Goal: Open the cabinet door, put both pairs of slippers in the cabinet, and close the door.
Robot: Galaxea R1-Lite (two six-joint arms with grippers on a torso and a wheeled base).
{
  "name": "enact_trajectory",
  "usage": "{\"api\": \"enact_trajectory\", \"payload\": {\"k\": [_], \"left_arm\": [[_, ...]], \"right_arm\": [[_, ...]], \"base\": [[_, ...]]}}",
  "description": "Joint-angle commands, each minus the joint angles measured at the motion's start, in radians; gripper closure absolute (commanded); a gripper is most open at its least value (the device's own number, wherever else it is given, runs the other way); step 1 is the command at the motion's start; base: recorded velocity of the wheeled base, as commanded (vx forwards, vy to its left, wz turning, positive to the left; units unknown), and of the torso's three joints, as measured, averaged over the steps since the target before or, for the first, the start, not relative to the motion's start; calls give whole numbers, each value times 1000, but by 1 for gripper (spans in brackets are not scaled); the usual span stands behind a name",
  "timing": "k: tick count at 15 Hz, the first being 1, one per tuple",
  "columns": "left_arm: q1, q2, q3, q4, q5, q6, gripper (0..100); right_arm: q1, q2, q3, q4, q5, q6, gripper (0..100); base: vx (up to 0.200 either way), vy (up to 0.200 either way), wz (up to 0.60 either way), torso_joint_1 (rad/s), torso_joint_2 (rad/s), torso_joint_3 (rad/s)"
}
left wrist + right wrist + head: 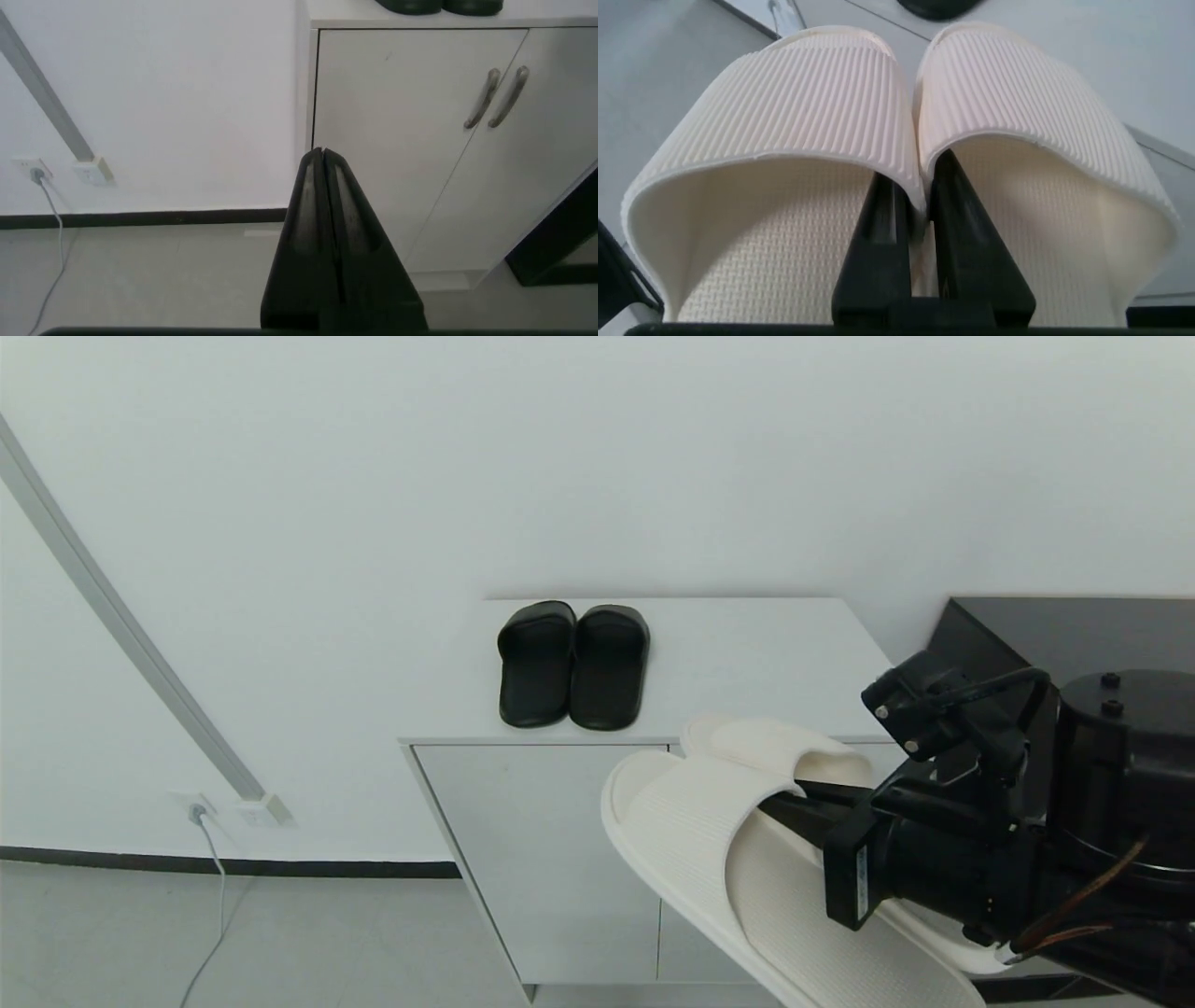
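Observation:
A pair of black slippers [572,665] lies side by side on top of the white cabinet [551,859]. Both cabinet doors are closed; their two metal handles [495,96] meet at the middle seam. My right gripper [794,803] holds the pair of white slippers [709,831] in the air in front of the cabinet's right door. Its fingers [887,215] reach under the straps and pinch the inner sides of both white slippers [813,93] together. My left gripper [322,154] is shut and empty, low and left of the cabinet [402,140], pointing toward it.
A black piece of furniture [1074,625] stands right of the cabinet. On the wall to the left a slanted grey conduit [112,607] runs down to a socket with a plugged cable [198,810]. Open floor lies left of the cabinet.

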Motion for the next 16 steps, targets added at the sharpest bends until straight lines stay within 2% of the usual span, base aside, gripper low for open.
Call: {"api": "enact_trajectory", "payload": {"k": [1, 13, 16], "left_arm": [[0, 1, 0, 0, 0, 0, 100], [0, 0, 0, 0, 1, 1, 100], [0, 0, 0, 0, 1, 1, 100]], "right_arm": [[1, 3, 2, -1, -1, 0, 100], [4, 5, 18, -2, -1, -29, 100], [14, 2, 31, -4, -1, -38, 100]], "base": [[0, 0, 0, 0, 0, 0], [0, 0, 0, 0, 0, 0], [0, 0, 0, -144, 344, 196]]}}
